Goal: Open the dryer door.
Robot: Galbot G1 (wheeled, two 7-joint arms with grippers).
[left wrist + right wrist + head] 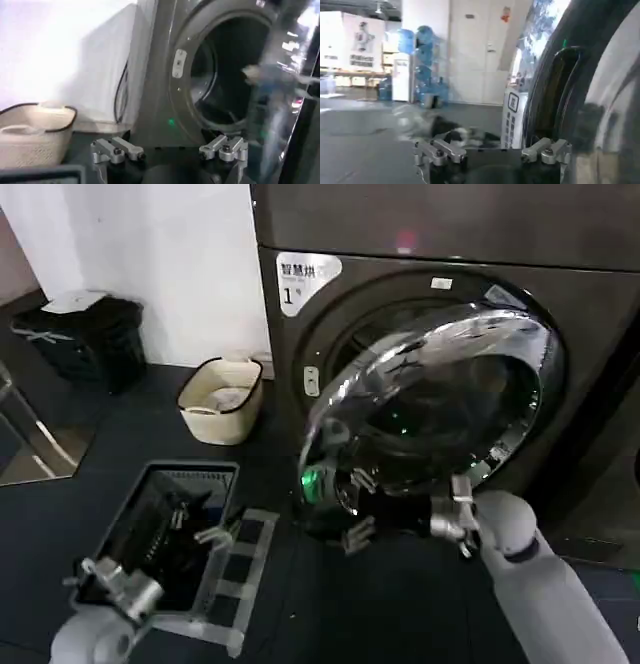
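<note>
At lower left the left gripper [215,534] moves with jaws spread wide over a crate [160,534]; at centre the right gripper [345,509] reaches under the free edge of the door [430,409], its jaws apart and holding nothing. That one door already stands swung out from the one dryer [560,304]. My worry is the fingers sliding off the slick chrome rim, letting it swing back.
</note>
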